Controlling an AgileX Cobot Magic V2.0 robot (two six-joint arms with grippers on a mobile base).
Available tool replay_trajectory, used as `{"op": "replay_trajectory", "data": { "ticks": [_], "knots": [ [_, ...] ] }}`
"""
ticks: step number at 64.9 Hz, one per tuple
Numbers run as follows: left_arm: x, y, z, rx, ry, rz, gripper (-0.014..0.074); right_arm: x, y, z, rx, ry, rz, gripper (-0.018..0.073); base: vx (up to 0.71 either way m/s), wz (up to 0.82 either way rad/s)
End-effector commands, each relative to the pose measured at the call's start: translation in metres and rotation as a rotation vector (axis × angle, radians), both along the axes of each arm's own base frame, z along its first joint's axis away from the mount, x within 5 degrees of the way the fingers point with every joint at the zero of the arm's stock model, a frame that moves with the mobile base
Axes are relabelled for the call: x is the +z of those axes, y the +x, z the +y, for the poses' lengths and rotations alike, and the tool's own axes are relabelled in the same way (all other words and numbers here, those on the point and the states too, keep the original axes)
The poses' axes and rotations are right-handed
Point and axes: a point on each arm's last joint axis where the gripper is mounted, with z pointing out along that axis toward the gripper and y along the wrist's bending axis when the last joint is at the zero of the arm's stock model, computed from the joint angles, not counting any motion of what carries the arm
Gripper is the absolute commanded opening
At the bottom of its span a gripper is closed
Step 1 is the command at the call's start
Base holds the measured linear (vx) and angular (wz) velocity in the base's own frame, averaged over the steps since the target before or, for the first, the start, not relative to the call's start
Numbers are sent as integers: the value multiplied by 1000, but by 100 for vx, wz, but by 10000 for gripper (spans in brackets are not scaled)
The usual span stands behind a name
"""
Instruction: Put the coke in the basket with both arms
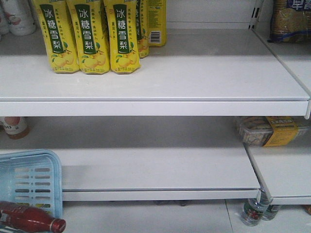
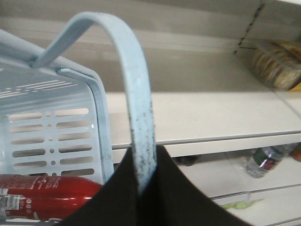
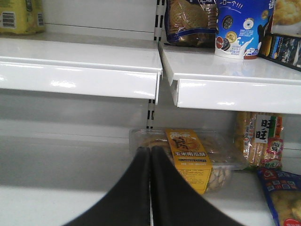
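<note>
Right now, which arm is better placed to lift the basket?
Left. The left gripper is shut on the basket handle, with the coke inside the basket. The right gripper is shut, empty, facing a snack box on the shelf.

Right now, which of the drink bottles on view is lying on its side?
The red bottle inside the blue basket at lower left lies on its side. The yellow pear-drink bottles on the top shelf stand upright in a row.

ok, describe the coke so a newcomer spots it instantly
Find the light blue basket at the lower left, below the white shelves. The coke lies on its side inside it, red with a red cap. It is the only red item; the shelf bottles above are yellow.
</note>
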Motion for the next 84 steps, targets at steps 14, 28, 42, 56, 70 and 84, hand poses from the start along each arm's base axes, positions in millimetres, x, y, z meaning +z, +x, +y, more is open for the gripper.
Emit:
{"op": "replay_trajectory", "data": {
  "ticks": [14,28,42,56,70,84],
  "knots": [
    [4,10,16,185,0,-285,-6,15,0,-3,-31,-6,-82,-10,0,0],
    [-15,9,21,214,109,-385,-6,15,0,-3,-31,-6,-82,-10,0,0],
    [-25,5,23,223,186,-490,-6,15,0,-3,-31,-6,-82,-10,0,0],
    [-23,2,23,214,235,-541,-6,15,0,-3,-31,-6,-82,-10,0,0],
    [-21,-2,23,216,242,-578,-6,15,0,-3,-31,-6,-82,-10,0,0],
    [-20,-7,25,248,245,-605,-6,15,0,-3,-31,-6,-82,-10,0,0]
  ]
}}
